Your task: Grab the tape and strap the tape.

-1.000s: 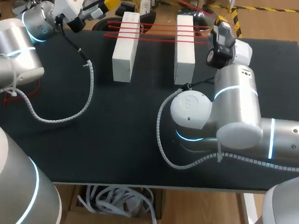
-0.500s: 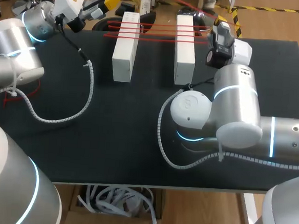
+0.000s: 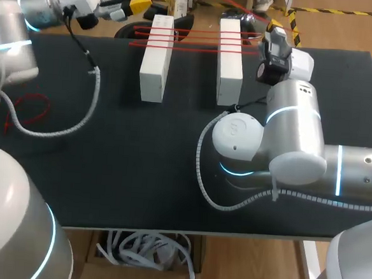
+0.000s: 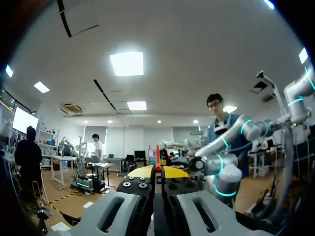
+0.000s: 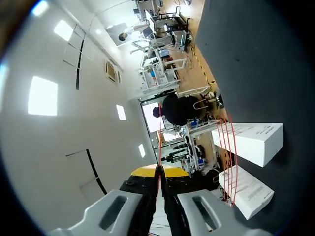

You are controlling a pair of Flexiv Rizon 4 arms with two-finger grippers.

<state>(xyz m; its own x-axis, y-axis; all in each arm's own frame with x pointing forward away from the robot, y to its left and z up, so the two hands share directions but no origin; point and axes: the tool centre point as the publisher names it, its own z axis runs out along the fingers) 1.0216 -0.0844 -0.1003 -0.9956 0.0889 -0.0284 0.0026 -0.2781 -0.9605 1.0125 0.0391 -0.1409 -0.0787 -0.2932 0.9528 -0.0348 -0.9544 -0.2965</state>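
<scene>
Two white boxes (image 3: 156,57) (image 3: 230,59) lie side by side at the table's far edge. Several strands of red tape (image 3: 193,39) run across their far ends. My left gripper (image 3: 142,1) is beyond the left box at the back, shut on the tape, which runs on from it over the boxes. In the left wrist view a red strip (image 4: 157,153) shows pinched between that gripper's (image 4: 157,171) yellow tips. My right gripper (image 3: 275,23), just right of the right box, is also shut on a tape strand (image 5: 158,152). Both boxes (image 5: 251,140) (image 5: 246,189) lie beside it (image 5: 160,171).
A loose red loop (image 3: 27,110) lies on the black table (image 3: 139,174) at the left, beside my left arm's grey cable (image 3: 79,116). My right arm's bulky joints (image 3: 282,140) cover the table's right front. Open mat lies in front of the boxes.
My left arm has swung back and to the left, uncovering the red loop on the table. Its gripper tips stay near the same spot. The right arm has not moved.
</scene>
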